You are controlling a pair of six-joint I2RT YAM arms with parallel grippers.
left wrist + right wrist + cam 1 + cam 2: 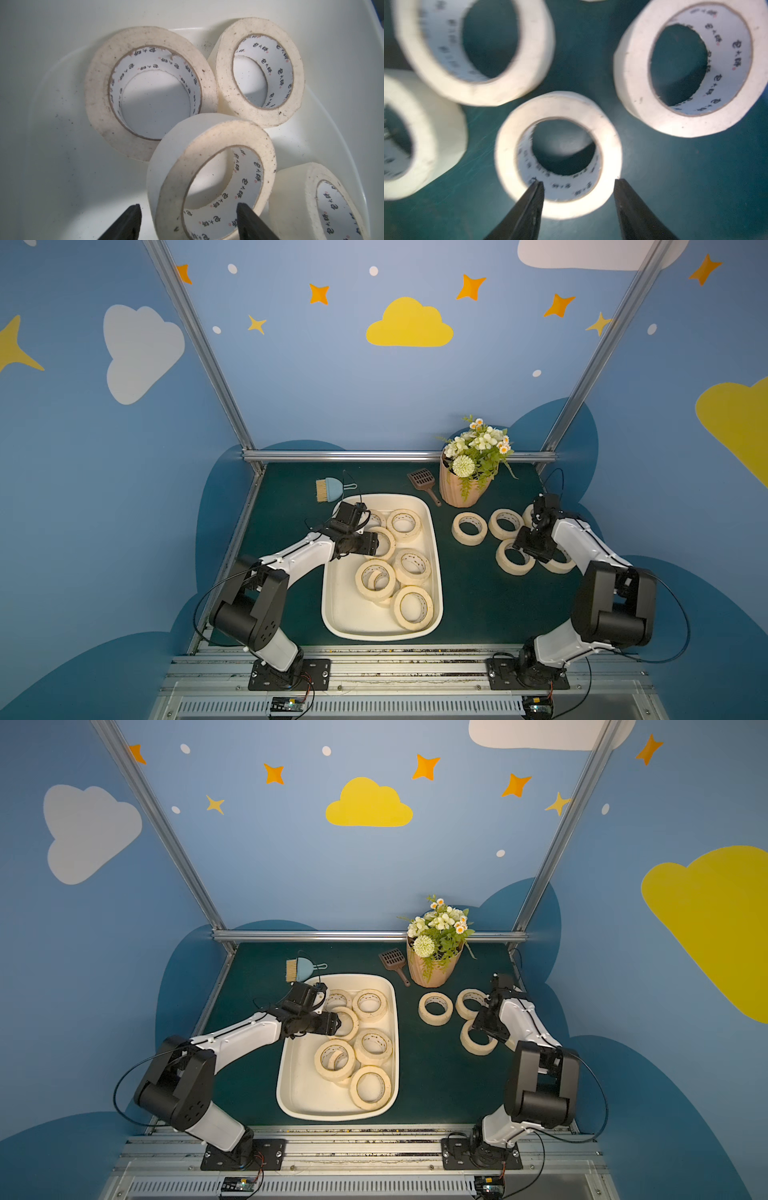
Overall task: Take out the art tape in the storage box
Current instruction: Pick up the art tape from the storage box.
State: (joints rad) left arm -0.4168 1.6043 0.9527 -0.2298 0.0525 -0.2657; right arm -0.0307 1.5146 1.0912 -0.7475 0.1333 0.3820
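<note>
The storage box [437, 556] [303, 1090] is a cream tub on the green mat, and several art tape rolls [404, 524] [370, 1088] lie in it. My left gripper [376, 543] [336, 1021] [188, 206] reaches into its far half, open. One finger is outside a tilted roll [207, 145] [391, 533], with a small gap, and the other is inside the roll's core. Several more rolls [469, 529] [435, 1009] lie on the mat to the right. My right gripper [536, 549] [578, 181] hangs open over one flat roll [508, 149], holding nothing.
A ribbed tan flower pot [461, 489] stands behind the loose rolls, with a brown slotted scoop [424, 481] beside it. A blue hand brush lies behind the tub. A metal frame rail [374, 455] bounds the mat's back edge.
</note>
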